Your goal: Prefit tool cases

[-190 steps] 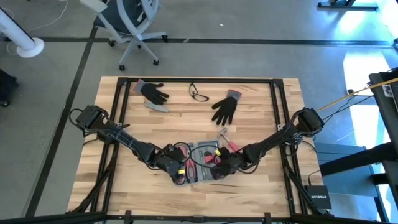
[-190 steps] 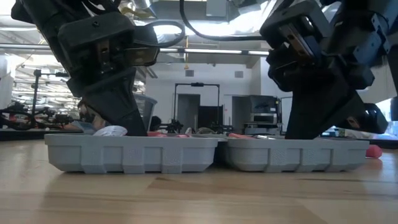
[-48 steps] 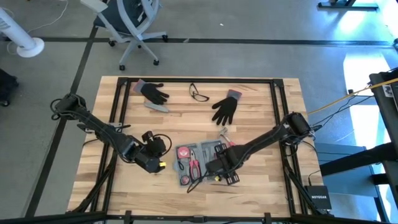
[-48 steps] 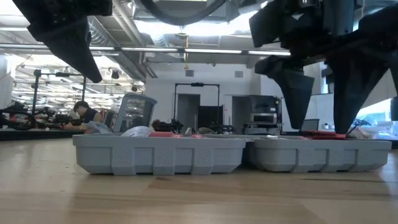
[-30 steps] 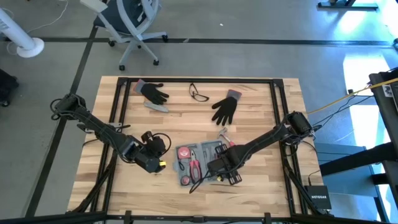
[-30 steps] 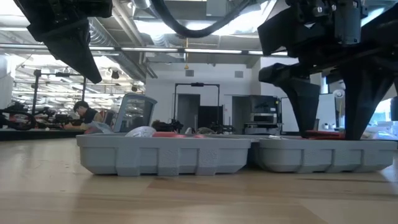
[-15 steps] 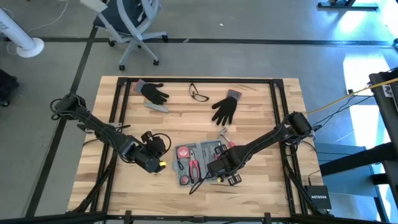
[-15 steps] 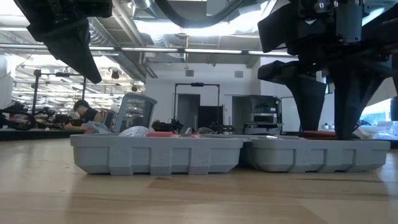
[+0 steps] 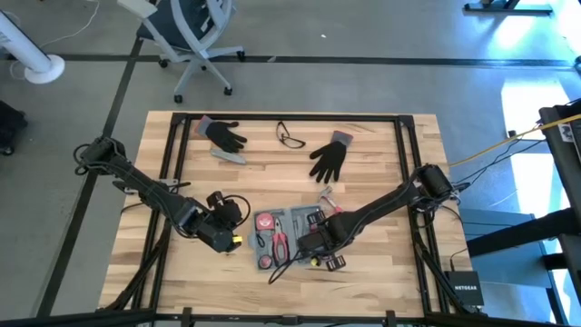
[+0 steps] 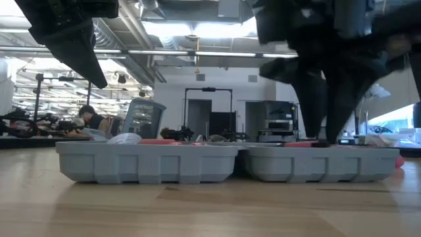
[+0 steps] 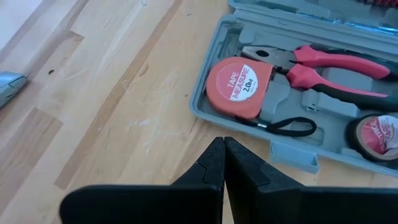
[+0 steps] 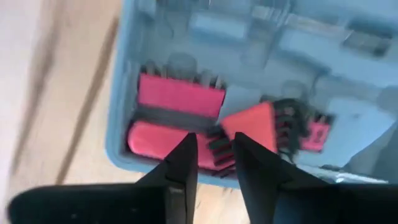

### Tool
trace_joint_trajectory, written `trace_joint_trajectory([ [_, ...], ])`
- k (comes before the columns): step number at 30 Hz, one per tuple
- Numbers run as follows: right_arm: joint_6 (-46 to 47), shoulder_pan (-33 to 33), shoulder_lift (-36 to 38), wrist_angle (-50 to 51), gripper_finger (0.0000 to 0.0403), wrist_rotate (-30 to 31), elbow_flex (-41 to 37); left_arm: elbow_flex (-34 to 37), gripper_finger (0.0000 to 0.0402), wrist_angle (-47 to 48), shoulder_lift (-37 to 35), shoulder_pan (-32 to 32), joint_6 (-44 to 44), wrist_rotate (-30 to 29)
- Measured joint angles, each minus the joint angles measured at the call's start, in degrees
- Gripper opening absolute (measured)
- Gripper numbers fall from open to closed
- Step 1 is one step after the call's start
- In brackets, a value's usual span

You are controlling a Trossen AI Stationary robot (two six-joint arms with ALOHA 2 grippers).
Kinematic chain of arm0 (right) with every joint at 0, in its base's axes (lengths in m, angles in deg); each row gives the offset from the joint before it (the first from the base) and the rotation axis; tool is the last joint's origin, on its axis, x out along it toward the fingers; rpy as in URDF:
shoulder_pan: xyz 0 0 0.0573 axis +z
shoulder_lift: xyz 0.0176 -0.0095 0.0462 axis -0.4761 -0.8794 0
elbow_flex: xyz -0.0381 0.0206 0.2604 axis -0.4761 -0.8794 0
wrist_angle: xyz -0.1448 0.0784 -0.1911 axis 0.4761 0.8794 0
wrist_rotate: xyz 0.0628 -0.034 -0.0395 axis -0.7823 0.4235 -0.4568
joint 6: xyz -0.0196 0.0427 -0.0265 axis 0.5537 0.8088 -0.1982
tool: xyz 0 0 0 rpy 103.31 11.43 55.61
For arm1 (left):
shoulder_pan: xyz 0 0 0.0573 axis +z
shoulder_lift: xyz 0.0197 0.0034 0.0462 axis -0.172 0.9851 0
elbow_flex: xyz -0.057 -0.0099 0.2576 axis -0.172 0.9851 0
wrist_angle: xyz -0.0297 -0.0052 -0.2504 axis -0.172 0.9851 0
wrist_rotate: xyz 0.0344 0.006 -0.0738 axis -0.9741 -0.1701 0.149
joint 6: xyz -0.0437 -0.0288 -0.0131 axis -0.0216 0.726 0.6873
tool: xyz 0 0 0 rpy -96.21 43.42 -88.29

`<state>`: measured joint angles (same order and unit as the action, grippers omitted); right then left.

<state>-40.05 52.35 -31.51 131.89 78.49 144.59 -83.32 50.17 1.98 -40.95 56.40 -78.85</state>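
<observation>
The open blue-grey tool case [image 9: 292,218] lies flat on the table's near middle, its outer wall [image 10: 145,164] on the wood. Its left half holds a red tape measure [image 11: 239,87], red-handled pliers [image 11: 323,65] and a tape roll [image 11: 376,134]. My right gripper [image 9: 313,247] points straight down over the right half's right edge, its fingers drawn close about a red-and-black tool [image 12: 249,124]. My left gripper [image 11: 224,155] is shut and empty, hovering above the bare table just left of the case [image 9: 234,240]. My right gripper comes from above, pointing down, one finger [image 12: 186,149] on each side of the tool's black ribbed part [image 12: 216,144]. Only a narrow gap remains between the fingers. The tool lies in its recess beside the case's right wall, and the fingertips hide the contact itself.
Two black gloves [image 9: 224,134] [image 9: 329,159], a pair of glasses [image 9: 290,137] and a small grey bar [image 9: 229,155] lie toward the far edge. A small red-handled tool [image 9: 329,193] lies just beyond the case. A black frame [image 9: 290,117] runs around the tabletop.
My right gripper's fingers have closed from wide apart to a narrow gap inside the case's right half. Gripper and case together have slid a little toward the table's left edge, the case staying flat on the wood.
</observation>
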Motion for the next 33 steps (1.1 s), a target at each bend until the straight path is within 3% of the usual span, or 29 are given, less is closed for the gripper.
trace_joint_trajectory([
  [5,0.2,0.0,0.2,0.0,0.0060,0.1,0.9,0.0,0.0000,0.0,0.0,0.0,0.0,0.0],
  [11,6.5,-0.4,1.0,1.7,0.0071,-1.5,3.4,0.0,0.0000,0.3,0.0,0.0,0.0,0.0],
  [15,11.8,-0.4,2.6,2.3,0.0106,-2.5,5.8,0.0,0.0000,0.3,0.0,0.0,-0.5,0.0],
  [20,31.2,-0.8,2.9,5.7,0.0175,-2.8,5.8,0.0,0.0000,0.2,0.0,0.0,-3.0,0.0],
  [27,49.9,-2.5,2.9,0.6,0.0268,1.2,2.9,0.0,0.0000,0.0,0.0,0.0,-3.0,0.3],
  [30,59.8,-4.4,2.7,0.0,0.0287,2.2,1.4,0.0,0.0000,-0.1,0.0,0.0,-4.2,1.4],
  [33,62.0,-5.8,2.3,-0.8,0.0291,0.8,0.2,0.0,0.0000,-0.1,0.0,0.0,-5.0,2.2],
])
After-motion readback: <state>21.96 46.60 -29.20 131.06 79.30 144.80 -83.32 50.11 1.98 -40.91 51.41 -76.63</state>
